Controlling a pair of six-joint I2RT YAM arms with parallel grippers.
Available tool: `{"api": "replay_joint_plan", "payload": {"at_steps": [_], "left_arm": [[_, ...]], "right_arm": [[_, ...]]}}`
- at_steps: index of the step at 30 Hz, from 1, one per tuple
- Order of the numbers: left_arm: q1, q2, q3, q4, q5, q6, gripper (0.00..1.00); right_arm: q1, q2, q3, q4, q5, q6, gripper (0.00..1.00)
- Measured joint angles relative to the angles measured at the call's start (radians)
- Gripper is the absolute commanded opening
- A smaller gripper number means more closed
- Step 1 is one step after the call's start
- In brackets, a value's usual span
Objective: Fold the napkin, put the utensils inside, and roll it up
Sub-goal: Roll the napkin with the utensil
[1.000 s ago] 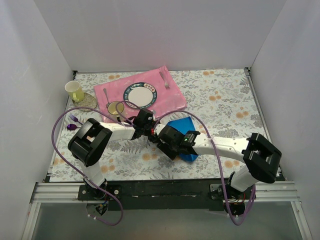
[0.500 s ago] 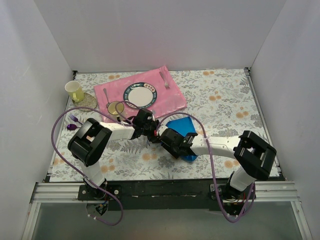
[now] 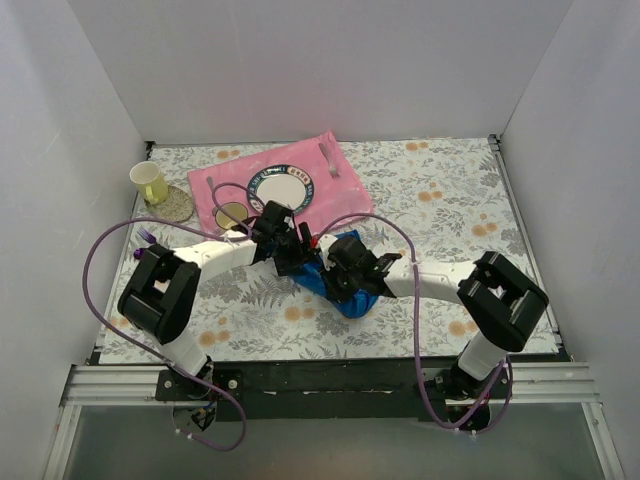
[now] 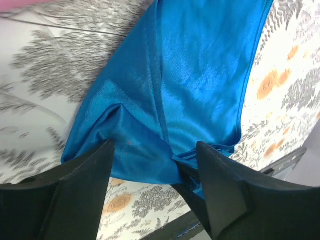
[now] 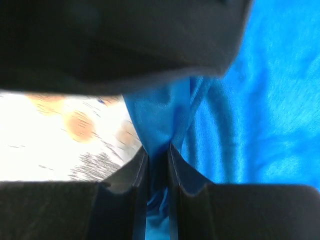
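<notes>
Napkin [image 3: 348, 300] at table centre, mostly hidden under both grippers. Right gripper [image 5: 156, 156] pinches napkin fold, jaws nearly together. Left gripper [image 4: 154, 147] spread wide, holds nothing. Spoon [image 3: 232, 213] on mat [image 3: 345, 190], handle unclear.

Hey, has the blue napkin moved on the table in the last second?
Yes. The napkin has shifted left: it earlier lay below the pink placemat's near right corner, and now sits mostly left of that corner.
</notes>
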Motion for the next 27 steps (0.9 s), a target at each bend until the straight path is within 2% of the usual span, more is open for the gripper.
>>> {"api": "replay_joint_plan", "payload": {"at_steps": [1,4,9,14,18,25,27], "left_arm": [[0.006,-0.010,0.008,-0.029,-0.022,0.007,0.84],[0.021,-0.052,0.047,-0.117,-0.081,0.020,0.89],[0.022,-0.125,0.090,-0.204,-0.125,0.001,0.87],[0.022,-0.155,0.092,-0.264,-0.128,-0.060,0.81],[0.019,-0.141,0.080,-0.295,-0.104,-0.131,0.77],[-0.030,-0.029,0.066,-0.309,-0.097,-0.211,0.77],[-0.047,0.000,0.067,-0.305,-0.097,-0.220,0.76]], "right_arm": [[-0.011,0.009,-0.002,0.029,-0.037,0.019,0.16],[-0.069,0.033,-0.016,0.102,-0.181,0.088,0.16],[-0.159,0.100,-0.022,0.200,-0.394,0.203,0.15],[-0.224,0.171,-0.040,0.321,-0.570,0.321,0.15],[-0.261,0.190,-0.107,0.455,-0.647,0.456,0.16],[-0.269,0.233,-0.272,0.798,-0.733,0.758,0.14],[-0.269,0.240,-0.292,0.852,-0.738,0.807,0.14]]}}
